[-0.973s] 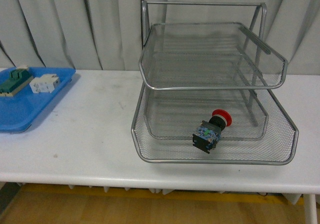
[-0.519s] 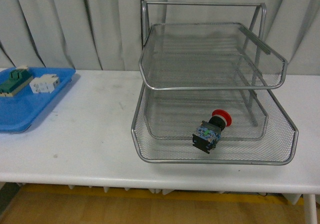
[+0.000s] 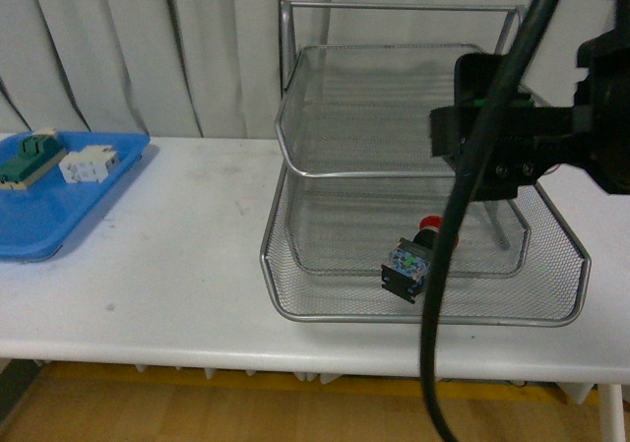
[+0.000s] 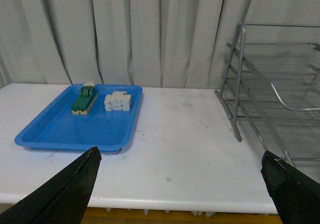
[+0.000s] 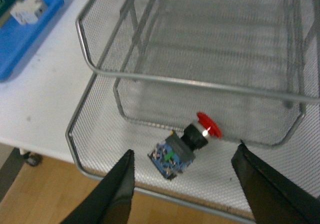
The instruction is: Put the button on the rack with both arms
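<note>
The button lies tipped on its side in the bottom tier of the rack, near that tier's front rim and about midway along it, with its red cap pointing toward the far right and its black body with blue-green marks toward the near left. The right gripper hangs above it with its fingers spread wide apart, one on each side of the button and touching nothing. In the front view the right arm and its black cable cross in front of the rack. Well to the left on the white table sits a blue tray holding a green-and-cream terminal block and a white component. The left gripper is over the table's near edge, fingers spread, holding nothing.
</note>
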You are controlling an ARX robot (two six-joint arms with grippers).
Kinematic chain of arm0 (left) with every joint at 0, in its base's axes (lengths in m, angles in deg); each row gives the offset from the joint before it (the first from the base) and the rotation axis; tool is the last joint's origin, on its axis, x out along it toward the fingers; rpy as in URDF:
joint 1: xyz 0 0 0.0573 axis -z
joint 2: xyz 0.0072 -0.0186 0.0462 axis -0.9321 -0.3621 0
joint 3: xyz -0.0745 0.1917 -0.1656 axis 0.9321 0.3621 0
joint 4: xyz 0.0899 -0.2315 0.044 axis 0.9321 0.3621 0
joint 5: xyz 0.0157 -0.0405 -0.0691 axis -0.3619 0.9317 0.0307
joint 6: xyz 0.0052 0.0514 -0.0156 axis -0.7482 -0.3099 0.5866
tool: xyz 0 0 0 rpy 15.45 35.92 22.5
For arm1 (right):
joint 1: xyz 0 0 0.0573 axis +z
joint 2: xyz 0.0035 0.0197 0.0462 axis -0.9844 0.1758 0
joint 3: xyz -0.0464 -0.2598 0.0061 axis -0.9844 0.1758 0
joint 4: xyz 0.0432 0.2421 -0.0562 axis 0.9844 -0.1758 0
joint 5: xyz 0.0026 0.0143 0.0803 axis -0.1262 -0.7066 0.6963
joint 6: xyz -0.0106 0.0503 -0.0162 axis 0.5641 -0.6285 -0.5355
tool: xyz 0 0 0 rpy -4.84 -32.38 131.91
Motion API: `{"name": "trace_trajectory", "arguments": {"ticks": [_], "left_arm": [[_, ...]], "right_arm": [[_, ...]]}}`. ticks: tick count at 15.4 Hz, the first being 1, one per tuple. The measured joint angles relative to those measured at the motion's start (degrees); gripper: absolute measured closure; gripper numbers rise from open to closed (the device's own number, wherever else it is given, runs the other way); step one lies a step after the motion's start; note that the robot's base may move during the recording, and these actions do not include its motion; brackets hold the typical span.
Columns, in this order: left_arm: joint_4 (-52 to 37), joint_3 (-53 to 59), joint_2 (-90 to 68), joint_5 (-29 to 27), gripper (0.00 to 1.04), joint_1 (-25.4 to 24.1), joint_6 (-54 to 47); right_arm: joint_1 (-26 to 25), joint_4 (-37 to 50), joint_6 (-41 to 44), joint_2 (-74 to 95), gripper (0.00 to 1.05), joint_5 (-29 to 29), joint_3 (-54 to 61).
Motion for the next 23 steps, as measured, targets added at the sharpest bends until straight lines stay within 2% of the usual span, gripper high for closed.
{"name": "trace_trajectory", "arguments": {"ticks": [2, 5, 6, 11, 23], "left_arm": [[0.0, 0.0, 0.0, 0.0, 0.07, 0.0, 0.0], [0.0, 0.0, 0.0, 0.0, 0.07, 0.0, 0.0], [0.0, 0.0, 0.0, 0.0, 0.07, 0.0, 0.0], [0.0, 0.0, 0.0, 0.0, 0.07, 0.0, 0.0], [0.0, 0.0, 0.0, 0.0, 0.07, 0.0, 0.0]], "right_arm": [[2.1, -3.2, -2.6, 0.6, 0.61, -0.2, 0.9], [3.2, -2.0, -6.8, 0.7, 0.97, 0.4, 6.7], [3.6, -1.0, -7.8, 1.6, 1.03, 0.3, 8.4], [3.4, 3.2, -9.4, 9.2, 1.03, 0.7, 12.0], [-0.8, -2.7, -10.1, 22.4, 1.03, 0.4, -2.8]]}}
